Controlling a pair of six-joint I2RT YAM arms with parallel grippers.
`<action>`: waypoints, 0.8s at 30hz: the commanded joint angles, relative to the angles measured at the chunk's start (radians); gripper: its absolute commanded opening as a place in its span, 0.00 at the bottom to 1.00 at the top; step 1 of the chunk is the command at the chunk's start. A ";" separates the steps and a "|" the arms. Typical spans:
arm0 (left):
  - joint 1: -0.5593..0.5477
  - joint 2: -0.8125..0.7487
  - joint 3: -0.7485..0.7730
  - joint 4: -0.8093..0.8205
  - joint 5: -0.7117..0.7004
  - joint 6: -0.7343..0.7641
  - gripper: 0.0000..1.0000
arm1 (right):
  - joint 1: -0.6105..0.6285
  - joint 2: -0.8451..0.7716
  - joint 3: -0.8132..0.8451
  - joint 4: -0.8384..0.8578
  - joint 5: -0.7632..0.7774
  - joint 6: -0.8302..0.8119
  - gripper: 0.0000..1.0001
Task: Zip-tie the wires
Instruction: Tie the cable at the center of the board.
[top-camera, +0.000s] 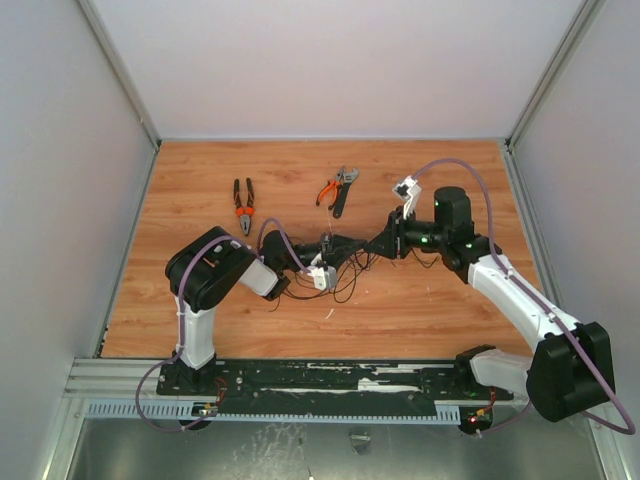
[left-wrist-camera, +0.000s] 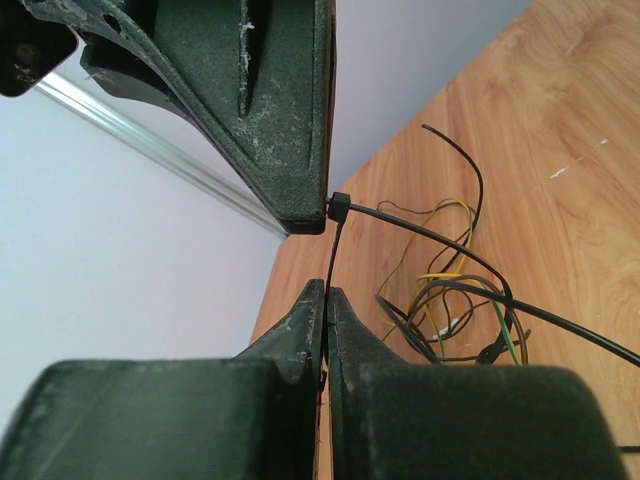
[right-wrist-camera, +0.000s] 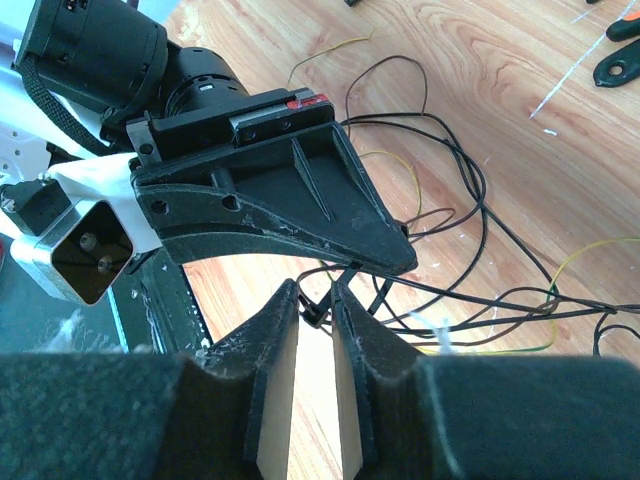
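no readable text, no labels, no numbers anywhere

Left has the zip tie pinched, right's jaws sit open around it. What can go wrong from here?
1. The right gripper is open around the zip tie, close under the left gripper. Closing off-line could knock the thin strip or hit that finger.
2. The left gripper pinches only a thin strip, so a hard pull may slip it out.
3. The wires sprawl in loose loops, so cinching may catch only some strands.
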 joint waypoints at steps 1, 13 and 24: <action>0.005 -0.019 0.003 0.182 0.011 -0.006 0.00 | 0.010 0.007 -0.018 0.028 -0.012 0.005 0.20; 0.006 -0.017 0.006 0.180 0.009 -0.008 0.00 | 0.013 0.014 -0.009 0.030 -0.012 0.004 0.07; 0.005 -0.028 -0.017 0.200 -0.024 -0.042 0.39 | 0.013 0.009 0.015 0.050 -0.002 0.026 0.00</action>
